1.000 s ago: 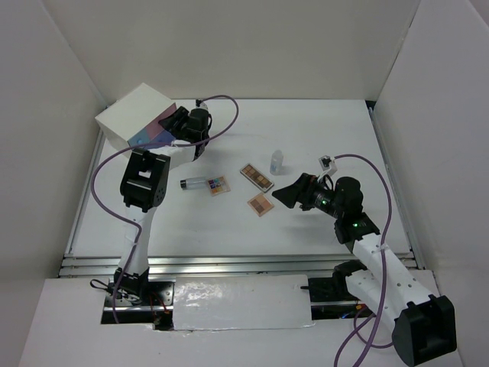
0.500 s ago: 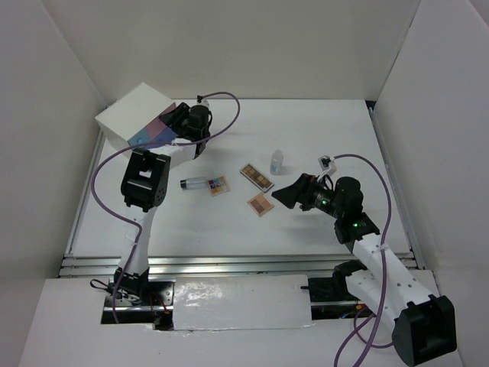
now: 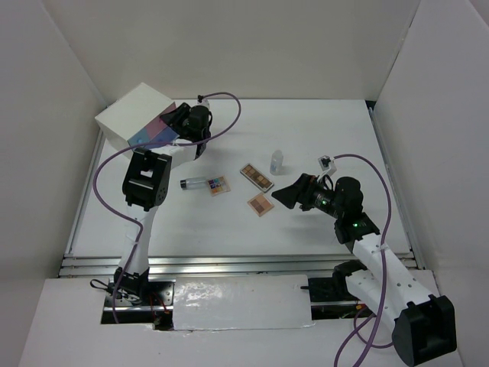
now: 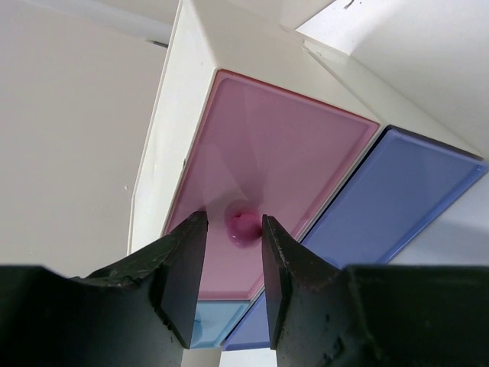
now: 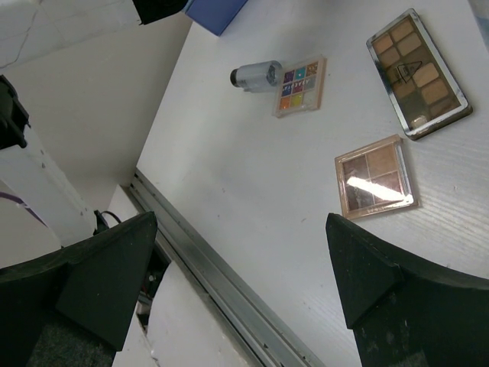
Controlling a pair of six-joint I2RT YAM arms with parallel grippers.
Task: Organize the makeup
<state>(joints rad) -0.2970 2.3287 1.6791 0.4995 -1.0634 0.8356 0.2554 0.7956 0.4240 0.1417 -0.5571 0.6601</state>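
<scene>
The right arm's fingers [image 3: 284, 197] are hanging well above the middle right part of the surface [image 3: 336, 130], spread wide and holding nothing; in the right wrist view they [image 5: 244, 290] are framing bare white tabletop. Just beyond them a small square tan palette [image 3: 260, 203] is lying flat, showing four shades in the wrist view [image 5: 376, 176]. A little further back, a longer brown palette [image 3: 257, 177] is resting at an angle [image 5: 417, 73], apart from the square one. To its left, a small multicoloured palette [image 3: 218, 185] is lying with a clear dark-capped tube [image 3: 195, 183] touching its left edge; the wrist view is showing the two [image 5: 301, 86] and [image 5: 257, 75] side by side. Beyond the brown palette a small clear bottle [image 3: 276, 161] is standing upright on its own. At the far left corner a white box [image 3: 134, 115] is sitting tilted, with the left arm's fingers [image 3: 177, 126] reaching up to its drawer front. In the left wrist view these fingers [image 4: 234, 260] are standing partly open, one on each side of the round pink knob [image 4: 243, 224] of the pink drawer [image 4: 267, 153], with a blue drawer [image 4: 390, 199] beside it. Whether they are pressing on the knob I cannot tell.
</scene>
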